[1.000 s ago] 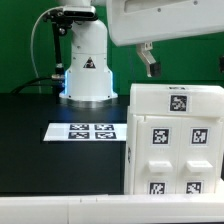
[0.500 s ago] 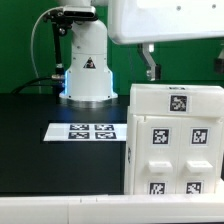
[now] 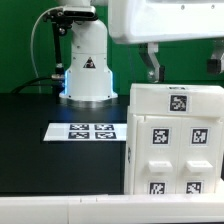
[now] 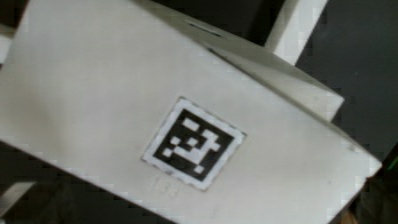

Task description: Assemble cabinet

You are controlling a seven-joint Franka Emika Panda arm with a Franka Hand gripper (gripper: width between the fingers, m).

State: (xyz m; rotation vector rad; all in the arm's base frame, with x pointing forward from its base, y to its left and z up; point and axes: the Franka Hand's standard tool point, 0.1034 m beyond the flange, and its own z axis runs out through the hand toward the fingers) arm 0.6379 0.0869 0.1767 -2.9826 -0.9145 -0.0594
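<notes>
Pincer above the big white cabinet

Pincer (image 3: 182, 62) is spread wide w/ nothing in it, just over the cabinet (image 3: 175, 140) on the black counter (image 3: 40, 150). Cabinet looks stiff, smooth, prob. light; grab a thin wall edge. Green wall behind, marker board (image 3: 85, 131) nearby.

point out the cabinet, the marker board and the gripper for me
cabinet (image 3: 176, 140): exterior view, its tagged front face.
marker board (image 3: 88, 132): exterior view, centre between its four tags.
gripper (image 3: 183, 64): exterior view, midway between the fingers.
</notes>
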